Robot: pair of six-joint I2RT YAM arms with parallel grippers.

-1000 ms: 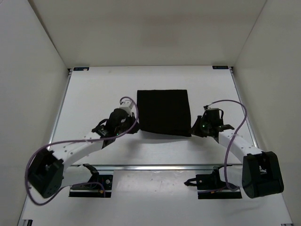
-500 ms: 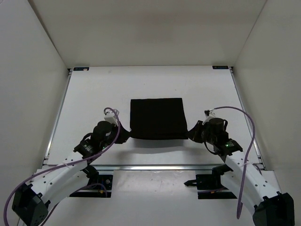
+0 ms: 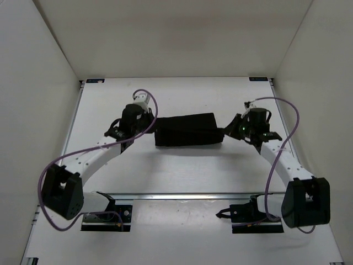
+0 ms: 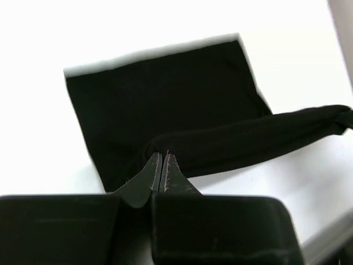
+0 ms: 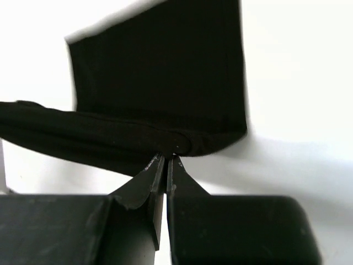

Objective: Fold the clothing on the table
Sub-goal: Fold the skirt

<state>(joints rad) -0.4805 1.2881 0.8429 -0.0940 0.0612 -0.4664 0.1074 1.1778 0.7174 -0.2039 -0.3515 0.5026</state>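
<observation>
Near edge of clothing [image 3: 185, 131] carried farther up table [image 3: 182, 172]; left gripper [image 4: 161, 157], right gripper [image 5: 165, 160] both clamped on its corners.

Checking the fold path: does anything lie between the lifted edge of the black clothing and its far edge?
Nothing visible does. The left gripper and right gripper pinch the raised edge of the clothing; only its own flat part and the white table lie ahead.

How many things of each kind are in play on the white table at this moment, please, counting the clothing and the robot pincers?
Plain black soft fabric clothing: 1
Black two-finger pincers: 2 (left pincer and right pincer, each shut on an end of the clothing)
Total: 3
</observation>
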